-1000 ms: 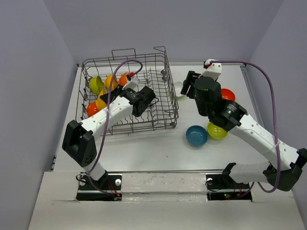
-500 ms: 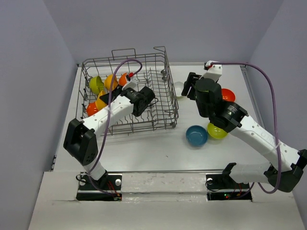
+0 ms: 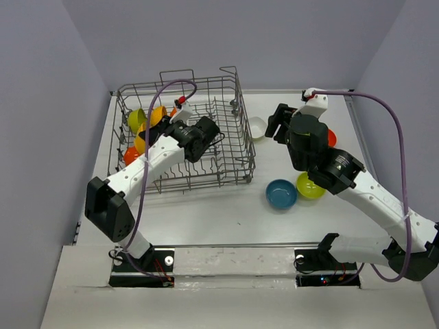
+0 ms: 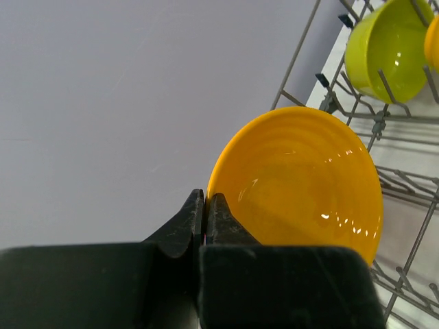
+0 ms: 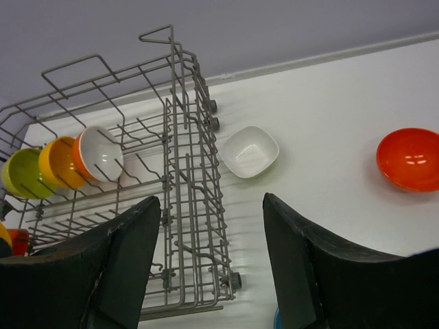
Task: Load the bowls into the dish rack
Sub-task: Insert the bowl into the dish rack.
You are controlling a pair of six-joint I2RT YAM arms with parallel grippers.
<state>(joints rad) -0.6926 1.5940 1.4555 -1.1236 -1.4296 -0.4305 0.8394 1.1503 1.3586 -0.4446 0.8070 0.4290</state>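
Note:
Inside the grey wire dish rack (image 3: 241, 147), my left gripper (image 3: 157, 133) is shut on the rim of an orange-yellow bowl (image 4: 302, 185), which it holds tilted on edge near the rack's left wall. Standing along the back left are a lime green bowl (image 3: 136, 120), another orange-yellow bowl (image 3: 156, 114) and an orange bowl with a white inside (image 5: 99, 152). A red-orange bowl (image 3: 129, 155) sits lower left. My right gripper (image 5: 210, 202) hangs open and empty above the table beside the rack (image 5: 185, 205), with a white bowl (image 5: 249, 151) lying ahead of it.
On the table right of the rack lie a red-orange bowl (image 5: 411, 159), a teal blue bowl (image 3: 281, 194) and a lime green bowl (image 3: 312, 186). The rack's loop handle (image 3: 177, 73) rises at the back. Purple cables arch over both arms.
The right arm has moved slightly to the right. The left arm has shifted slightly back and left inside the rack, still holding its bowl.

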